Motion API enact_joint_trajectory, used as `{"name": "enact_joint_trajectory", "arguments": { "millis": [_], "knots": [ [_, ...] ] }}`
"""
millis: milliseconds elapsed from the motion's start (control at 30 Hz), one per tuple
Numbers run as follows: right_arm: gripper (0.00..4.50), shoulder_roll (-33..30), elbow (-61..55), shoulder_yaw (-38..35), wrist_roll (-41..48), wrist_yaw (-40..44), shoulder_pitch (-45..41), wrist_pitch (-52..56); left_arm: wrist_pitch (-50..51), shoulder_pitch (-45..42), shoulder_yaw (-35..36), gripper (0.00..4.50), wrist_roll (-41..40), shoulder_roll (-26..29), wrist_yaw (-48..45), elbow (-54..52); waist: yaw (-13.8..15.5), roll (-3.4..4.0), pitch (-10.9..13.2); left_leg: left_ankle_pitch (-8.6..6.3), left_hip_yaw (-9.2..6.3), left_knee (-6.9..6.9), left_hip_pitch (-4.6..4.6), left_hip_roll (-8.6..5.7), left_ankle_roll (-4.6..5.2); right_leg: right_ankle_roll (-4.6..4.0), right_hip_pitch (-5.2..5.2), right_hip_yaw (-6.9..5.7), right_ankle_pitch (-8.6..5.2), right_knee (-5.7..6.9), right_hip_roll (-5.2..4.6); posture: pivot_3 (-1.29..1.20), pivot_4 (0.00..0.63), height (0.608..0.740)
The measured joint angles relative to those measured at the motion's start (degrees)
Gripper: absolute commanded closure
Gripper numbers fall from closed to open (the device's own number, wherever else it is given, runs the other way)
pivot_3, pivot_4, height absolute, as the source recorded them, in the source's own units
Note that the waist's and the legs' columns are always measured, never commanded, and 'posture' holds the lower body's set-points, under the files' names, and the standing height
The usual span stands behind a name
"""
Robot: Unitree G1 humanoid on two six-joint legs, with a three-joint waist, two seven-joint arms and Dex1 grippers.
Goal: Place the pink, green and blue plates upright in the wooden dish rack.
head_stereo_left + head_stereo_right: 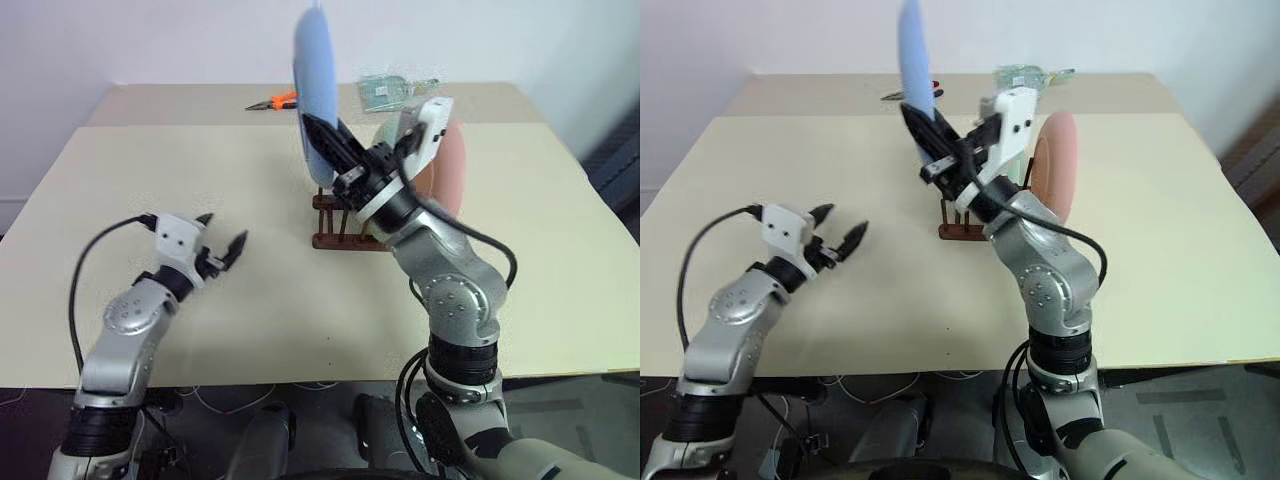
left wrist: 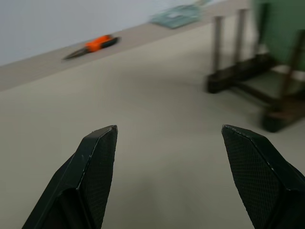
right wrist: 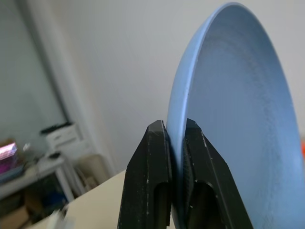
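Observation:
My right gripper [image 3: 175, 123] is shut on the rim of the blue plate [image 1: 318, 70] and holds it upright, edge-on, in the air above the wooden dish rack [image 1: 335, 215]. At the rack's right end the pink plate [image 1: 1055, 165] stands upright between the pegs. The green plate [image 2: 281, 33] stands in the rack too, largely hidden behind my right arm in the eye views. My left gripper [image 1: 222, 230] hangs open and empty low over the table, left of the rack and apart from it.
The beige table [image 1: 150, 160] has bare room to the left and right of the rack. On the far table lie an orange-handled tool [image 1: 275, 101] and a clear packet [image 1: 385, 90]. The table's front edge runs just before my arms.

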Motion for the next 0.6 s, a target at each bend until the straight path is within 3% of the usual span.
{"name": "enact_joint_trajectory", "arguments": {
  "millis": [433,467,533,600],
  "knots": [
    [4.5,0.7,0.6,-2.0,6.2,-10.8,2.3,6.8,-0.2,0.4,-1.7,0.93,1.8,-1.2,-3.0,-0.6,0.0,-0.04,0.0,0.02,0.04,0.04,0.01,0.01,0.0,0.03,-0.14,0.0,-0.01,0.36,0.01,0.0,0.15,0.74],
    [3.77,0.7,1.2,-2.1,6.3,-11.1,2.2,7.0,-0.3,0.4,-1.7,0.87,1.9,-1.3,-3.2,-0.6,0.0,-0.04,0.0,0.02,0.04,0.04,0.01,0.01,0.0,0.03,-0.15,0.0,-0.01,0.37,0.01,0.0,0.15,0.74],
    [3.05,0.5,2.5,-2.3,6.1,-11.4,2.0,6.9,-0.7,0.4,-1.7,0.87,1.9,-1.3,-3.4,-0.6,0.0,-0.03,0.0,0.02,0.04,0.04,0.01,0.01,0.0,0.02,-0.15,0.0,-0.01,0.37,0.01,0.0,0.15,0.74],
    [1.98,-1.0,4.0,-1.8,4.3,-11.1,0.8,5.6,-0.7,0.4,-1.7,0.87,1.9,-1.5,-3.6,-0.6,0.0,-0.02,0.0,0.02,0.06,0.04,0.01,0.01,0.0,0.03,-0.15,0.0,-0.01,0.37,0.01,0.0,0.15,0.74]
  ]
}}
